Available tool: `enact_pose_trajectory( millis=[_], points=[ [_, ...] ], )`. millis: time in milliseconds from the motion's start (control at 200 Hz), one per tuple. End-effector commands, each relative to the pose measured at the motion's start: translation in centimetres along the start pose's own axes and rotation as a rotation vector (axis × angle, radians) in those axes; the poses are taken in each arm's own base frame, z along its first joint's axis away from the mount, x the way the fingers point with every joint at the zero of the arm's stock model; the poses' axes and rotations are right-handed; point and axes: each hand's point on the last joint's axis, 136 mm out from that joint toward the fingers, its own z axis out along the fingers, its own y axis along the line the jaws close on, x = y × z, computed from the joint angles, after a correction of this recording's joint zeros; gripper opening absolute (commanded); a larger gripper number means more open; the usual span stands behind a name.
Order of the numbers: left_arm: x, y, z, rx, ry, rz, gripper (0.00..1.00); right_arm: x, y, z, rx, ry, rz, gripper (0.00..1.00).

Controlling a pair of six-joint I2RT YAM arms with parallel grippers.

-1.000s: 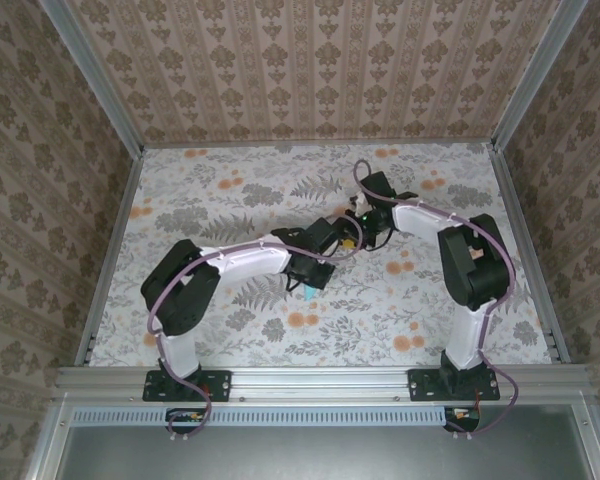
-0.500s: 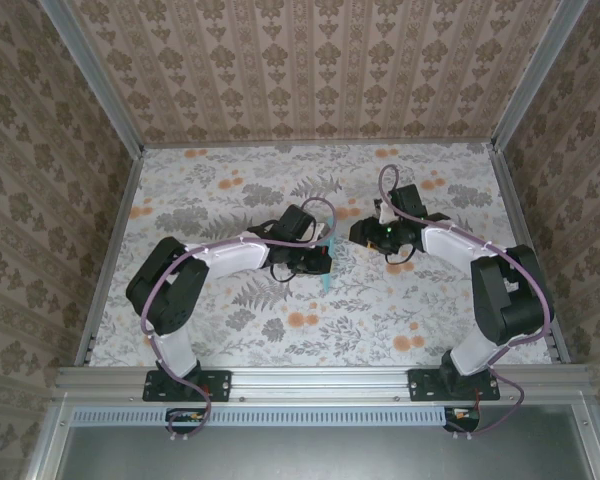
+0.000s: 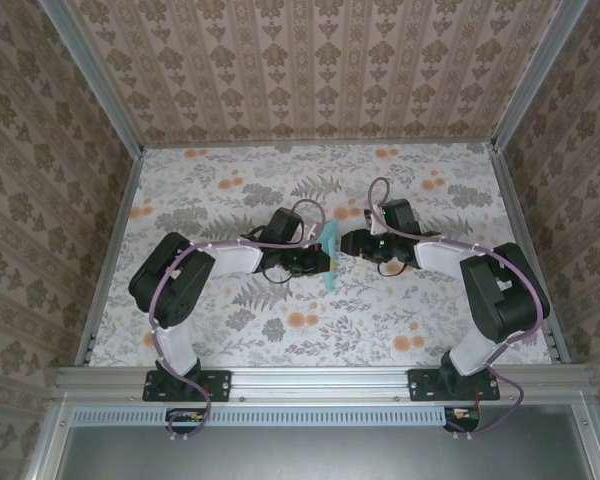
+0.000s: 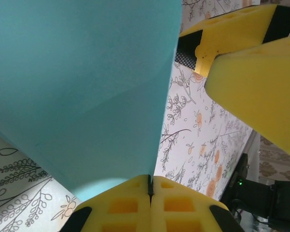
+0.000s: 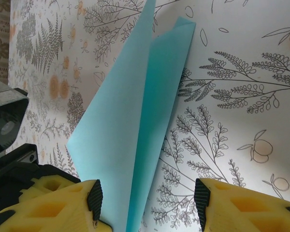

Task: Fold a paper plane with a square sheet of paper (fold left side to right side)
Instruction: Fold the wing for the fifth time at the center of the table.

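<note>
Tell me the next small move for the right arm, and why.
Probably close the right fingers on the paper plane. They stand open with the folded blue paper reaching between them, while the left fingers are shut on another edge of it. A second grip would likely let both arms steady the paper and work the crease.

Paper plane (image 3: 330, 264): light-blue, plain, unmarked. From above it is seen as a slim strip, held on edge over the flowered bench (image 3: 230, 330), near its middle. From the right wrist (image 5: 128, 130) a long narrow wedge is noted, two layers overlapped along a straight crease, the tips pointed away. From the left wrist (image 4: 87, 87) one flat face is seen, its lower edge nipped in the closed left pincer (image 4: 149, 182). The near end is flanked by the parted right pincer (image 5: 147, 193).
</note>
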Motion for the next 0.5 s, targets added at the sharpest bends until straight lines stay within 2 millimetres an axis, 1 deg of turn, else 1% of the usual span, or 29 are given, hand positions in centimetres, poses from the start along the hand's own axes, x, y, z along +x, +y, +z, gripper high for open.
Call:
enact_pose_trajectory(
  millis=[0,200,395,495],
  points=[
    [0.0,-0.4,0.0,0.074,0.010,-0.019,0.00,0.1,0.5,0.7,-0.035,-0.009,-0.021,0.56],
    [0.2,0.2,-0.2,0.092,0.016,-0.033,0.00,0.7,0.3,1.5,-0.035,0.004,-0.025,0.56],
    [0.5,1.6,-0.6,0.094,0.014,-0.054,0.00,0.9,0.4,1.9,-0.034,0.011,-0.029,0.56],
    [0.6,2.0,-0.8,0.110,0.017,-0.054,0.00,0.9,0.6,2.2,-0.035,0.015,-0.033,0.56]
  ],
)
